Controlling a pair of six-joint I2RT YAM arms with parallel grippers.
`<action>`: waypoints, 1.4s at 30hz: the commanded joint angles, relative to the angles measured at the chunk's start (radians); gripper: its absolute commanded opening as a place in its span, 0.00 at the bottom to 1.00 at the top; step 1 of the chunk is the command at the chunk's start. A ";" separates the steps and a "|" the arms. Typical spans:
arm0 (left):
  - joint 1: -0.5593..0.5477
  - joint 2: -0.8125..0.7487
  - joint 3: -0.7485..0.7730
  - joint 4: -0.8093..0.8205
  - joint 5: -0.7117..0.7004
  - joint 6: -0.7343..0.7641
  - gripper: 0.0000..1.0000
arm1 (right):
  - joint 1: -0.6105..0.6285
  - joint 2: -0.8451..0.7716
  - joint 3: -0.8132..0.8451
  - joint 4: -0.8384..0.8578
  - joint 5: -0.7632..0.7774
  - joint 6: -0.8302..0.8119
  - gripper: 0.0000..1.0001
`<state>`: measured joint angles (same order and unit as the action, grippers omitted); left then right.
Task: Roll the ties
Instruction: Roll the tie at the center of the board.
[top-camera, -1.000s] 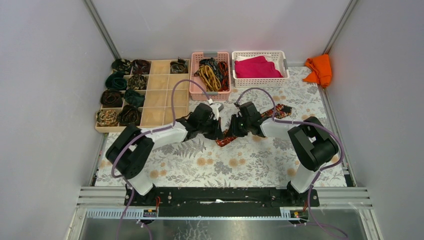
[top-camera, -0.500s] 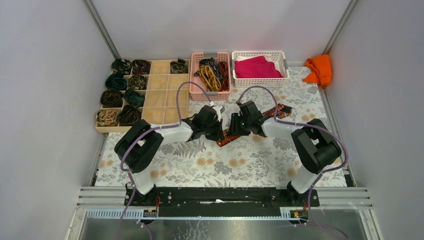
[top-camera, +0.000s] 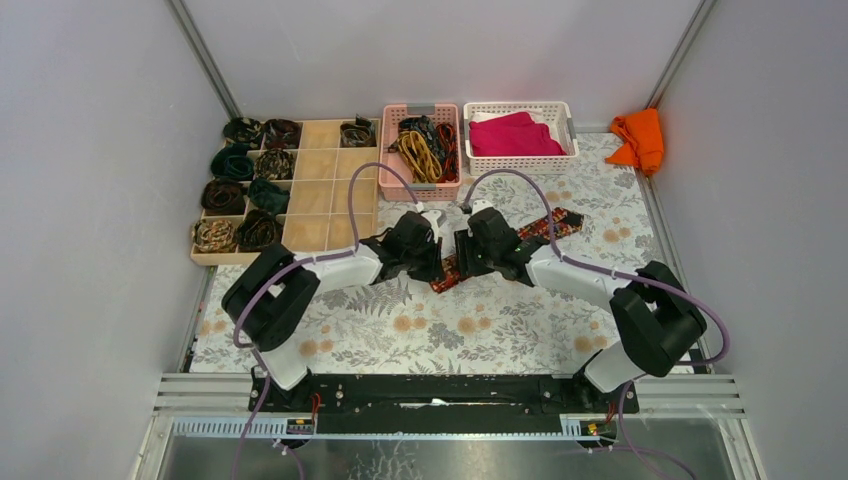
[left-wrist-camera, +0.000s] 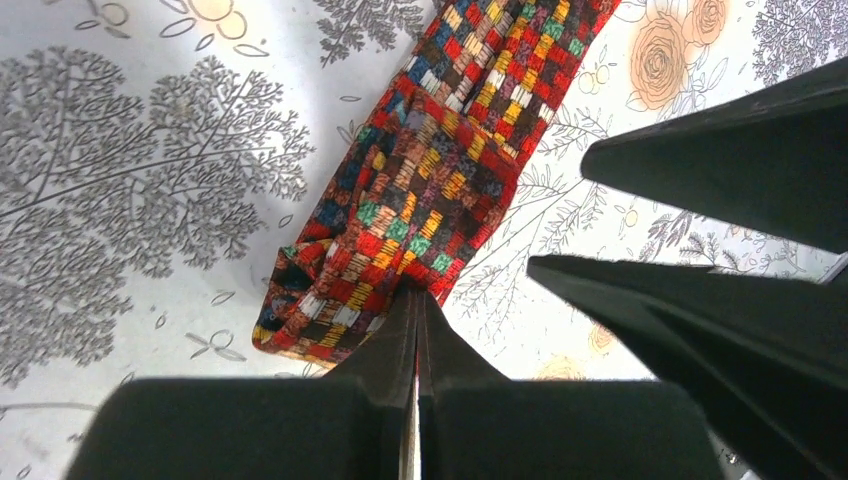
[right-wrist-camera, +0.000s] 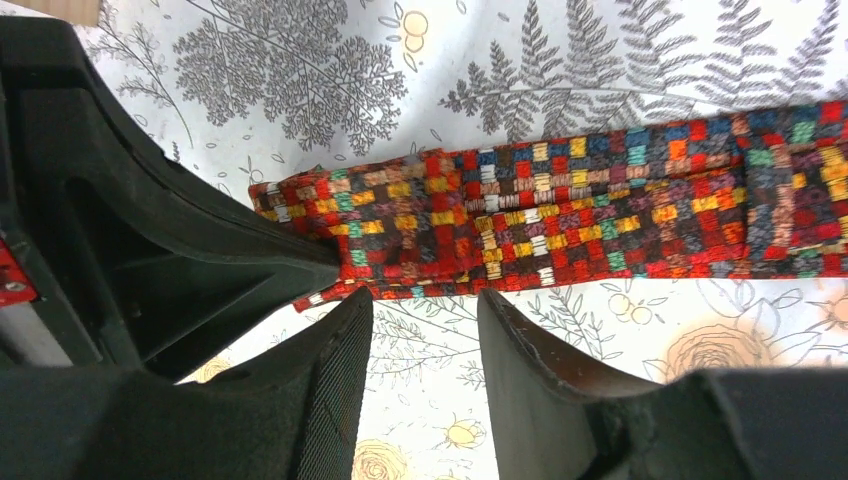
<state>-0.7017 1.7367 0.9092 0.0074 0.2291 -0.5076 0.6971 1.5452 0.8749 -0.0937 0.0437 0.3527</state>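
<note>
Midway across the floral tablecloth (top-camera: 450, 330), the left gripper (left-wrist-camera: 415, 300) pinches the folded end of a long red-orange-and-dark checked fabric necktie (left-wrist-camera: 440, 180) while the right gripper (right-wrist-camera: 425, 300), parted and empty just beside it, should likely tuck each turn tight and square.

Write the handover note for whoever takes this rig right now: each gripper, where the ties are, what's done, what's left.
Left gripper: shut, pinching the red patterned tie at its edge near one end.
Right gripper: open, beside that same end, holding nothing.
The tie lies stretched out on the table between the arms, not yet rolled.
Done: rolled ties sit in several compartments of the wooden tray.
Left: roll this tie, then the loose ties in the pink basket.
</note>
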 joint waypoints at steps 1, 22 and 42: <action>-0.002 -0.066 0.009 -0.088 -0.062 0.013 0.00 | 0.006 -0.071 0.007 0.025 0.046 -0.039 0.49; 0.154 0.046 0.110 -0.027 -0.118 -0.062 0.00 | 0.102 -0.059 -0.112 0.077 -0.007 0.007 0.14; 0.067 0.070 0.019 0.047 0.008 -0.033 0.00 | 0.118 0.112 -0.118 0.245 -0.071 0.078 0.01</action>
<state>-0.6071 1.8256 0.9604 0.0158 0.2150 -0.5560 0.8013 1.6112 0.7258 0.1219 -0.0254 0.4145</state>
